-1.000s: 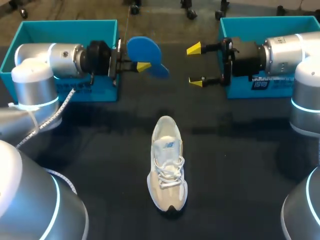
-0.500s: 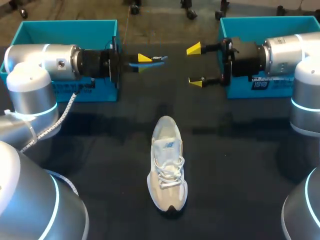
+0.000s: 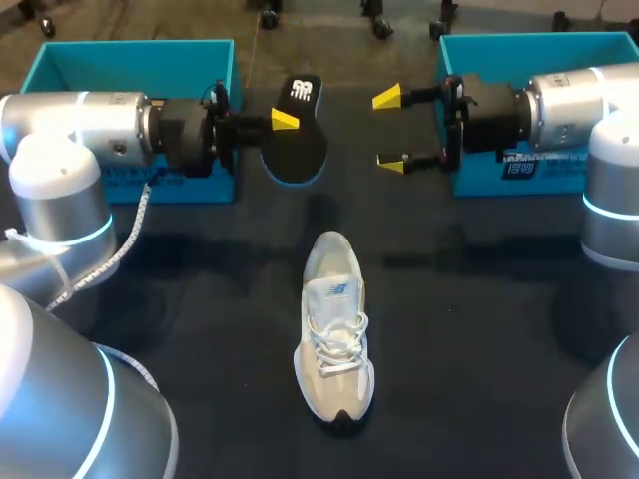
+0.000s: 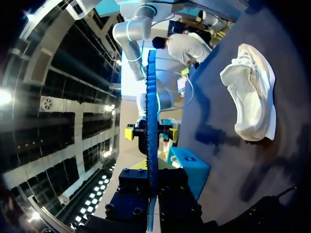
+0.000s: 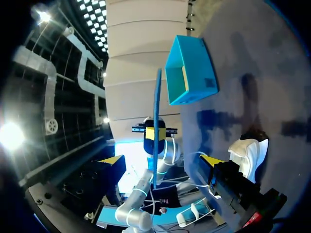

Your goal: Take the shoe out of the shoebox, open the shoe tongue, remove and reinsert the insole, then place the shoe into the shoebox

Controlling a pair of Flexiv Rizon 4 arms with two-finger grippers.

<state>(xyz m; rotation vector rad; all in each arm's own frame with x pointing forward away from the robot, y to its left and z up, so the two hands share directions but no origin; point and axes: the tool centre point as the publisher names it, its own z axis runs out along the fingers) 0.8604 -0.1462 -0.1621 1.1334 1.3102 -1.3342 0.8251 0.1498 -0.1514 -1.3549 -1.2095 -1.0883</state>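
Item: insole (image 3: 297, 145), black upper face with blue edge, held in the air over the far part of the desk (image 3: 200, 299), between the two shoeboxes; seen edge-on in both wrist views; left gripper (image 3: 283, 125) clenched on the insole, one yellow tip showing on its upper face. Item: right gripper (image 3: 390, 131), fingers spread wide with nothing between them, facing the insole from just beside it, not touching. Item: shoe (image 3: 335, 329), white laced sneaker, upright on its sole at mid-desk, toe toward the near edge, well apart from both grippers and outside both boxes. Item: left shoebox (image 3: 130, 50), teal, open-topped, at the far left corner behind the left arm. Item: right shoebox (image 3: 499, 45), teal, open-topped, at the far right corner behind the right arm.
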